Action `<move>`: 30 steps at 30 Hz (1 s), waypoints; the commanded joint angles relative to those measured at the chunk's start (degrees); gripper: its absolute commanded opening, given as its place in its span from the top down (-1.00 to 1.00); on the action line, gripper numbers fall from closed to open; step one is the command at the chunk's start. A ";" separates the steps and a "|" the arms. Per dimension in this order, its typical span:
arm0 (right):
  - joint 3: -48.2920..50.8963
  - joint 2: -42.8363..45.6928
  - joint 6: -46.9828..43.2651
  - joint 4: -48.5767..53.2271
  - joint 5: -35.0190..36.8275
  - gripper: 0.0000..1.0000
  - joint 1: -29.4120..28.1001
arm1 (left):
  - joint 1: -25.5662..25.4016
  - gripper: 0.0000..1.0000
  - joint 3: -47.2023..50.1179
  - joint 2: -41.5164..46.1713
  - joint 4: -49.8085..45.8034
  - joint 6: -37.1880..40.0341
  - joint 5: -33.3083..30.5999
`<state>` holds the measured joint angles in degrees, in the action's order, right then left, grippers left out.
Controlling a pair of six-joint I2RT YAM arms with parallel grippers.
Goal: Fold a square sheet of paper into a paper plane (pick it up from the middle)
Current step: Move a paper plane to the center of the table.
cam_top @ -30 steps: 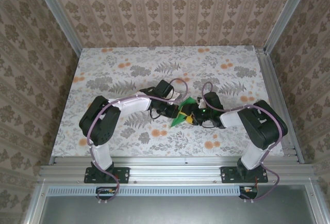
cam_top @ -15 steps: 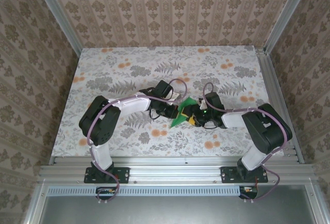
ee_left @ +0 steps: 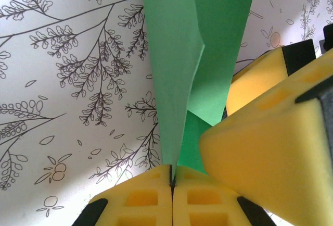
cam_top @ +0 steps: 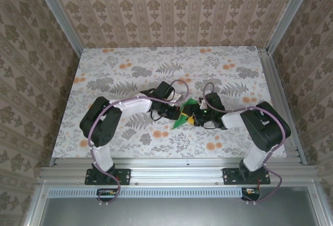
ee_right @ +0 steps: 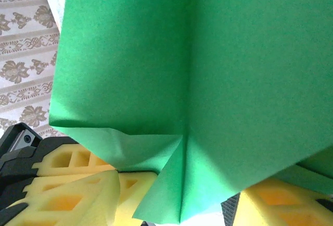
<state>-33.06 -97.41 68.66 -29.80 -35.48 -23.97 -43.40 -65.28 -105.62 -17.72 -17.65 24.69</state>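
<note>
The square sheet of paper (cam_top: 184,113) is bright green, folded into a narrow creased shape, and held above the middle of the table. My left gripper (cam_top: 177,112) is shut on its lower edge; in the left wrist view the yellow pads (ee_left: 151,197) meet on the paper (ee_left: 174,75) at my left gripper (ee_left: 172,176). My right gripper (cam_top: 194,116) faces it from the right, and one of its pads (ee_left: 270,148) sits close beside. In the right wrist view the paper (ee_right: 208,70) spreads over my right gripper (ee_right: 177,208), whose jaws stand apart with a folded corner between them.
The floral tabletop (cam_top: 130,80) lies flat around both arms, with patterned walls behind and at the sides. A metal rail (cam_top: 177,171) runs along the near edge by the arm bases.
The right arm's elbow swung slightly outward and came back. The paper and both grippers sit almost where they were.
</note>
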 commanded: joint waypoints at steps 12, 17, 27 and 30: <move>-2.43 -0.79 0.41 2.72 0.32 0.30 -1.85 | 1.98 0.89 3.61 2.77 5.97 -5.77 6.96; -3.02 -0.80 -0.01 3.49 0.23 0.42 -1.96 | 2.44 0.89 4.21 2.80 6.81 -6.26 7.39; -4.02 0.08 -3.95 10.74 1.41 0.44 -1.97 | 3.23 0.88 5.22 2.86 8.59 -7.51 8.18; -4.12 0.59 -4.42 11.50 1.82 0.44 -1.96 | 3.49 0.88 5.46 2.97 8.96 -7.78 8.40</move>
<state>-35.88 -97.89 65.98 -21.56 -34.74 -25.45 -40.45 -60.71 -104.86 -10.00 -24.49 31.66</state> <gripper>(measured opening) 0.280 0.061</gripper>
